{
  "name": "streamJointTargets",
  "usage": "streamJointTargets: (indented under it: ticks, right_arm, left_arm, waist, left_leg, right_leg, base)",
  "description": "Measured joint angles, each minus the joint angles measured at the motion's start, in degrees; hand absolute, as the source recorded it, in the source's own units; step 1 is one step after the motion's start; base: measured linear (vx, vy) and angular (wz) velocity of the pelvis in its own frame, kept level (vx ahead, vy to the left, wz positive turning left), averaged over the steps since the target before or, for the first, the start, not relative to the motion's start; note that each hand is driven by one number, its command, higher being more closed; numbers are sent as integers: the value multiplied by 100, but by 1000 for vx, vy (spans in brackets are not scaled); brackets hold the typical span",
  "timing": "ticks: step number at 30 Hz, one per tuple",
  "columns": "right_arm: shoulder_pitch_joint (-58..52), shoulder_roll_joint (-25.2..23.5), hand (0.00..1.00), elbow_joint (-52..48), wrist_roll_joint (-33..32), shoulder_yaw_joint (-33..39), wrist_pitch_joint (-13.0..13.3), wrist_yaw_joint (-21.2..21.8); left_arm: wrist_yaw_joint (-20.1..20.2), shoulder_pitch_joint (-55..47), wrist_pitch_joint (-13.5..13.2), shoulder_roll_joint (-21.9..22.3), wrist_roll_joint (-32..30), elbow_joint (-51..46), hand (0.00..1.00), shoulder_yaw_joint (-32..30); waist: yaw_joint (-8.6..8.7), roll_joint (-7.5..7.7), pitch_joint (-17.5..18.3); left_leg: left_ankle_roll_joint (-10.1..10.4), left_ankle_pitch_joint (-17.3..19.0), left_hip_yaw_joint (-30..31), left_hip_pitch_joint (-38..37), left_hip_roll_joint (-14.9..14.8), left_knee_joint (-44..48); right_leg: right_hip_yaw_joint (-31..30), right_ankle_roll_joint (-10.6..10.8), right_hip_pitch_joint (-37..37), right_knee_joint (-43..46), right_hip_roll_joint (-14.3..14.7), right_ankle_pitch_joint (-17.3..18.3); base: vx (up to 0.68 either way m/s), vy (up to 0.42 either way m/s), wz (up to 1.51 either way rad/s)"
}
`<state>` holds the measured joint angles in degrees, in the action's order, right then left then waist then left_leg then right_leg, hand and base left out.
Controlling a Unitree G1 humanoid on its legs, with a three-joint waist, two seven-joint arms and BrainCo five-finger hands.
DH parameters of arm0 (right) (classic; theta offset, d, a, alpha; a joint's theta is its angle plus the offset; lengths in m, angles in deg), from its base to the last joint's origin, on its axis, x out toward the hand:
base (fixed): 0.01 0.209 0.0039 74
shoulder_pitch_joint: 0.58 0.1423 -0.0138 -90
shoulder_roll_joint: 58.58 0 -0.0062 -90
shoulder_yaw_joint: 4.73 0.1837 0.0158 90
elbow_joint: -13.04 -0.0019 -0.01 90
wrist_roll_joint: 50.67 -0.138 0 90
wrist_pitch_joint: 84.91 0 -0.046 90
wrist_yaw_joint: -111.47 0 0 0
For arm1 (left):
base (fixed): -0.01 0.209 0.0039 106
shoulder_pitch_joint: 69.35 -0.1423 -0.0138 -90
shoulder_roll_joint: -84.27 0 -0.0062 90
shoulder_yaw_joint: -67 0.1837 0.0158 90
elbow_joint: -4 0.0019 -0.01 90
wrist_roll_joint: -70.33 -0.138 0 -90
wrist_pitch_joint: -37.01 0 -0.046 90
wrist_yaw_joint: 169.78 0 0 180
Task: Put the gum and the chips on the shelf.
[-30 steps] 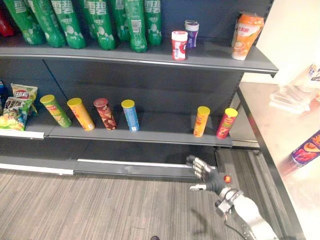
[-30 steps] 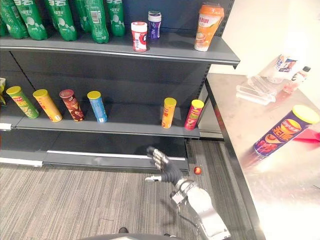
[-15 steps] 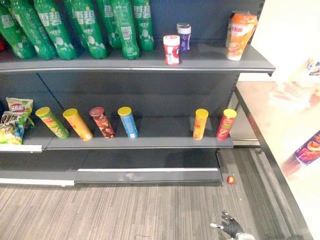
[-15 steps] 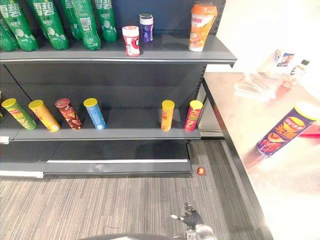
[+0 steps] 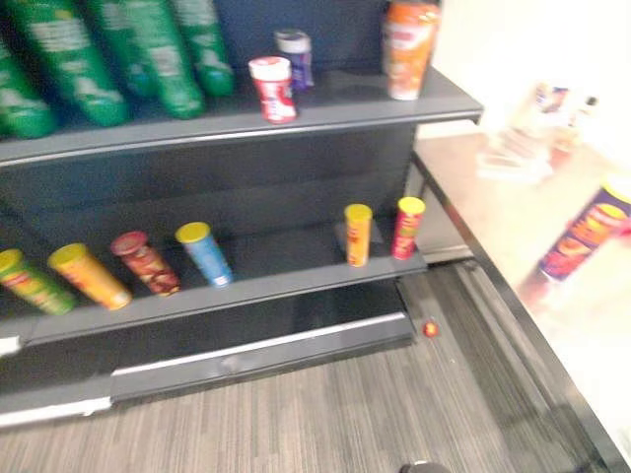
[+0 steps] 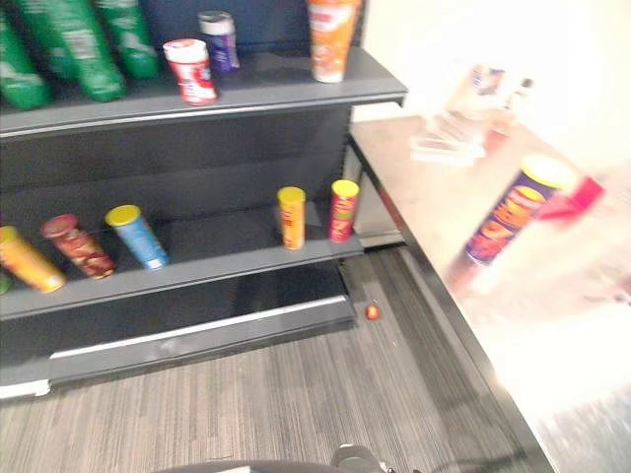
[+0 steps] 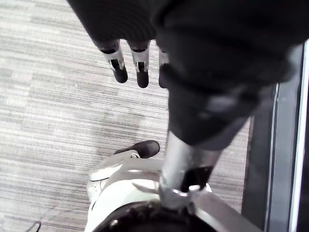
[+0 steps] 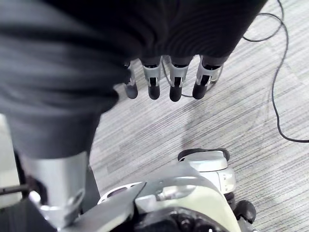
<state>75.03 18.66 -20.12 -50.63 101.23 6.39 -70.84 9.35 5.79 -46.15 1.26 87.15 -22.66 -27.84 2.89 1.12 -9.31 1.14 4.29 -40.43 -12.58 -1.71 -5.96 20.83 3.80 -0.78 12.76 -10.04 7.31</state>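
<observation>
A purple chips can (image 6: 508, 210) stands upright on the steel table (image 6: 419, 202) at the right. On the upper shelf (image 5: 345, 103) stand a red-and-white gum bottle (image 5: 272, 89) and a purple one (image 5: 294, 57). The lower shelf (image 5: 296, 281) holds several chips cans, among them a yellow one (image 5: 358, 235) and a red one (image 5: 407, 228) at its right end. My left hand (image 7: 129, 62) hangs over the carpet with straight fingers and holds nothing. My right hand (image 8: 175, 83) hangs the same way, open and holding nothing.
Green bottles (image 5: 148, 49) fill the left of the upper shelf, and an orange pack (image 5: 409, 46) stands at its right end. A small red object (image 5: 430, 328) lies on the carpet by the shelf's corner. Clear plastic items (image 5: 518, 158) sit at the table's far end.
My right hand, raised by the lower shelf a second ago, has dropped down to my side. The camera has swung right, so the shelf sits further left.
</observation>
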Motion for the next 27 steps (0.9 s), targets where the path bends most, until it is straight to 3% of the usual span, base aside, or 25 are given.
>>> streamJointTargets:
  ticks: [2,3,4,6,8,10,12,13,14,15,17,18,19,20,21,22,24,26,27]
  right_arm:
    - [67,20,0,43,17,119,61,36]
    - [78,16,0,44,37,116,69,49]
    - [100,-2,0,49,142,115,76,83]
    - [97,10,0,115,218,109,69,118]
    - [125,69,0,207,216,209,79,109]
    - [158,100,0,204,218,226,102,43]
    - [184,83,0,202,214,226,151,-11]
    - [189,80,0,203,214,225,160,-21]
    - [186,42,0,204,214,217,161,-21]
    - [221,16,0,180,211,157,176,-20]
    - [283,38,0,112,211,138,180,-15]
    - [335,76,0,60,207,78,180,-14]
    - [348,101,0,31,200,38,173,-16]
    - [358,237,0,30,174,-76,164,-14]
    - [370,275,0,33,165,-231,102,-28]
    - [398,328,0,44,161,-303,44,-46]
    - [480,343,0,49,170,-310,29,-57]
    - [523,335,0,83,190,-302,60,-47]
    - [519,338,0,85,214,-290,65,-43]
  left_arm:
    - [-5,17,-1,-73,58,-15,0,-18]
    - [-5,35,-1,-113,59,-18,0,-25]
    - [23,68,14,-216,52,-13,0,-18]
    - [144,102,15,-306,40,6,0,-20]
    - [113,157,14,-177,41,1,0,-12]
    - [82,179,55,-120,44,1,0,-7]
    - [36,189,84,-119,53,-1,0,-14]
    - [-11,225,80,-142,67,-7,0,-87]
    - [27,181,80,-203,110,-14,0,-218]
    - [175,107,73,-263,230,-81,0,-301]
    - [252,105,68,-257,333,-89,0,-383]
    - [279,111,50,-202,331,-115,0,-454]
    - [276,124,30,-162,330,-117,0,-463]
    - [231,114,-30,-63,332,-126,0,-539]
    - [236,69,-64,1,392,-197,0,-654]
    - [231,61,-71,31,517,-300,0,-645]
    - [218,45,-110,65,798,-364,0,-638]
    - [230,-33,-160,129,1013,-406,0,-636]
    - [228,-58,-168,193,1083,-406,0,-633]
  waist:
    - [-3,17,-33]
    - [-4,23,-37]
    - [8,52,-28]
    - [7,87,-135]
    - [27,-32,-282]
    - [45,-108,-313]
    - [43,-102,-310]
    - [27,-13,-325]
    - [3,33,-316]
    - [-9,126,-243]
    - [-34,36,-221]
    - [-43,-34,-222]
    - [-45,-144,-203]
    - [-39,-301,-196]
    - [-125,-315,-212]
    - [-182,-314,-212]
    - [-326,-268,-214]
    - [-339,-223,-213]
    - [-332,-215,-210]
  left_leg:
    - [231,176,-759,-197,-197,4]
    - [294,175,-935,-239,-245,10]
    - [357,157,-1245,-302,-296,34]
    - [417,107,-1577,-433,-356,45]
    - [413,103,-1739,-621,-399,45]
    - [451,79,-1753,-693,-411,46]
    - [496,48,-1738,-745,-410,82]
    - [495,51,-1730,-738,-442,285]
    - [492,89,-1730,-655,-529,644]
    - [455,222,-1711,-515,-798,1399]
    - [405,351,-1683,-288,-1154,2351]
    - [350,383,-1540,-67,-1515,3209]
    - [327,359,-1358,54,-1691,3620]
    - [129,94,-788,307,-1997,4429]
    - [146,-44,-94,680,-2144,5181]
    - [287,366,333,944,-2077,5401]
    - [289,792,658,1385,-1920,5263]
    - [296,786,712,1597,-1803,4514]
    - [313,641,967,1664,-1569,3627]
  right_leg:
    - [1415,-298,-8,184,-343,-159]
    - [1686,-346,1,188,-387,-262]
    - [2031,-354,1,164,-466,-591]
    - [2200,-293,-16,200,-391,-634]
    - [2262,-478,-87,617,-458,-505]
    - [2264,-481,-91,773,-494,-434]
    - [2263,-415,-69,839,-532,-297]
    - [2259,-394,-11,824,-553,-216]
    - [2244,-373,21,738,-562,-154]
    - [2182,-354,168,455,-506,-128]
    - [2035,-293,285,135,-407,-85]
    - [1921,-245,317,-89,-330,-58]
    - [1871,-230,339,-157,-262,-66]
    - [1700,-199,484,-323,-77,-47]
    - [1452,-184,696,-553,-67,-23]
    - [1234,-188,765,-634,-95,-11]
    - [767,-116,853,-701,-205,-59]
    - [400,38,894,-675,-336,-141]
    - [234,190,908,-685,-431,-198]
  base:
    - [50,62,-189]
    - [98,2,-166]
    - [127,-36,-134]
    - [144,-63,-100]
    - [156,-50,-50]
    - [160,-41,-17]
    - [193,-59,3]
    - [238,-129,1]
    - [256,-183,-11]
    - [210,-185,-16]
    - [190,-144,-35]
    - [170,-97,-47]
    - [170,-91,-57]
    - [149,-57,-73]
    - [160,-12,-95]
    - [119,57,-105]
    - [131,114,-118]
    - [203,245,-123]
    - [189,271,-115]
